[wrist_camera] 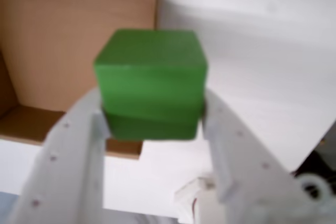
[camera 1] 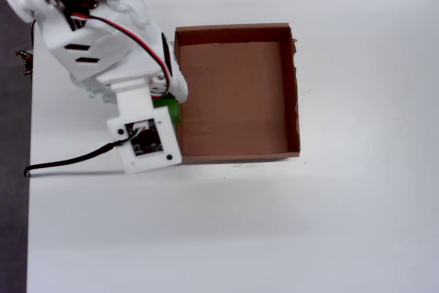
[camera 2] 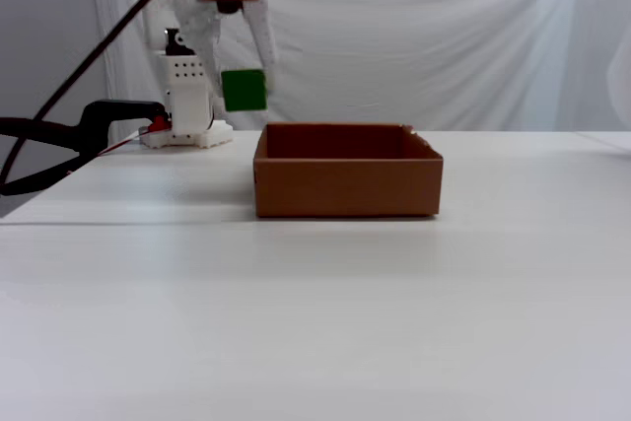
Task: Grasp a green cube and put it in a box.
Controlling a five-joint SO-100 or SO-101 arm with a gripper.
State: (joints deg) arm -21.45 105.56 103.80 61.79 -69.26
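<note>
Green cube [wrist_camera: 150, 82], bright and matte, is clamped between the white fingers of the gripper [wrist_camera: 152, 116]. In the fixed view it is held in the air [camera 2: 244, 89], above the box's [camera 2: 345, 184] left wall. The arm [camera 1: 103, 46] is seen reaching from the table's [camera 1: 274, 238] far-left corner. The brown floor of the box lies bare.
</note>
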